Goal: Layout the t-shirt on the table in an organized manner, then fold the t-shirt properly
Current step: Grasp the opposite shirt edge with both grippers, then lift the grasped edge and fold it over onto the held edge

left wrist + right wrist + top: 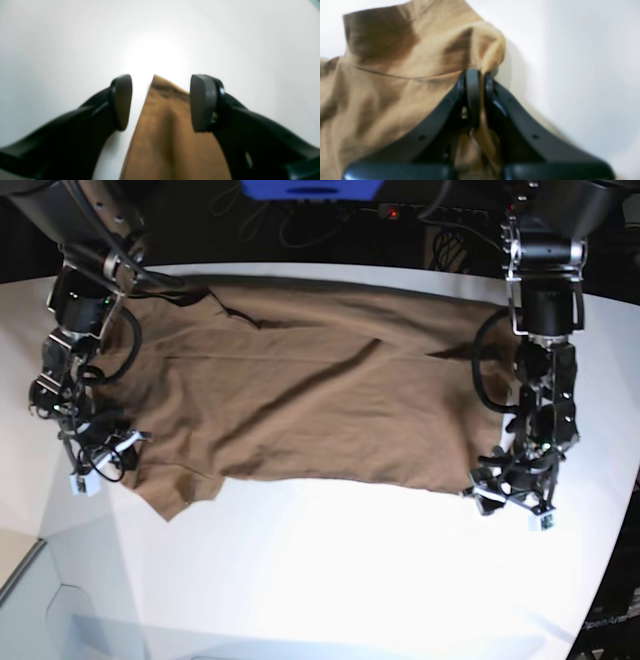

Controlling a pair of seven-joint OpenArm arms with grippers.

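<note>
Lying spread across the white surface (330, 580), the t-shirt (320, 400) runs its long axis from one arm to the other, a near corner beside each. The right gripper (480, 77) is pressed together, pinching a bunched fold at its end. The left gripper (161, 102) stands spread, straddling the opposite corner without touching it.

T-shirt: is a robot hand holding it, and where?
Yes. The right tool is shut on a bunched fold at the edge of the t-shirt. The left tool is open over a corner, holding nothing.
</note>
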